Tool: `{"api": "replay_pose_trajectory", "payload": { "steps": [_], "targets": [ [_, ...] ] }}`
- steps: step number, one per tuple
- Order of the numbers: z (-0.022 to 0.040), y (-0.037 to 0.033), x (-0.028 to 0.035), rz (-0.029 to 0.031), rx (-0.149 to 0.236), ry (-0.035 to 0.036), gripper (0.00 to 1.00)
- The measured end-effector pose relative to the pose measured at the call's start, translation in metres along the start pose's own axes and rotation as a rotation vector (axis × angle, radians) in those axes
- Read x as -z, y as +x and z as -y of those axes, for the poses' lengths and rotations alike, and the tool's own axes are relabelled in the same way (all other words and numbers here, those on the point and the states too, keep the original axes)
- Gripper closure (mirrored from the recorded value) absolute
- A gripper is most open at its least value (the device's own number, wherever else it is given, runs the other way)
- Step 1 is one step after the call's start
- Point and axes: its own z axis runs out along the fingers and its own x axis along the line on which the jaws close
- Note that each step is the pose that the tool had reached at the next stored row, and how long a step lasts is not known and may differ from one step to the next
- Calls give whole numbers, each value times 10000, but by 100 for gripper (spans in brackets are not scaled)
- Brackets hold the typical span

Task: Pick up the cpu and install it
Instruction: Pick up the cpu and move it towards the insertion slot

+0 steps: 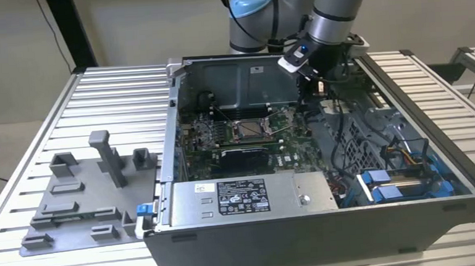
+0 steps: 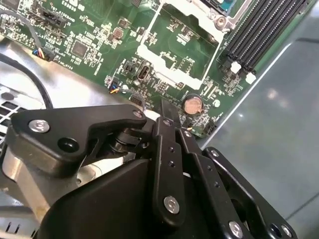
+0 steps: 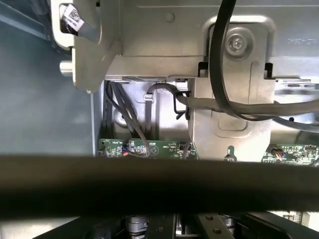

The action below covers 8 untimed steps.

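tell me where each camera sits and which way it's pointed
Exterior view: off the arm, high, looking down into the open case; arm and claw show.
Second wrist view: on the wrist, looking past the claw's black links at the motherboard.
First wrist view: on the wrist, facing a case wall and cables; a dark bar crosses it.
Shared: both wrist views catch the motherboard.

A: How is the silver-grey tubular robot arm [image 1: 334, 16] finished?
B: Rounded pale blue joint caps [image 1: 250, 2] are fitted.
A: And the black angular metal gripper [image 2: 167, 117]?
B: Its link plates [image 2: 75, 132] are fastened with round silver screws [image 2: 171, 204].
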Motion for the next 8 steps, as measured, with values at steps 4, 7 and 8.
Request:
{"api": "replay_pose_trajectory", "payload": {
  "steps": [4,7,8],
  "targets": [
    [-16,-3,-42,-4,22,120,100],
    [-31,-8,-79,-3,44,195,100],
    [-35,-10,-93,-3,50,217,100]
  ]
}}
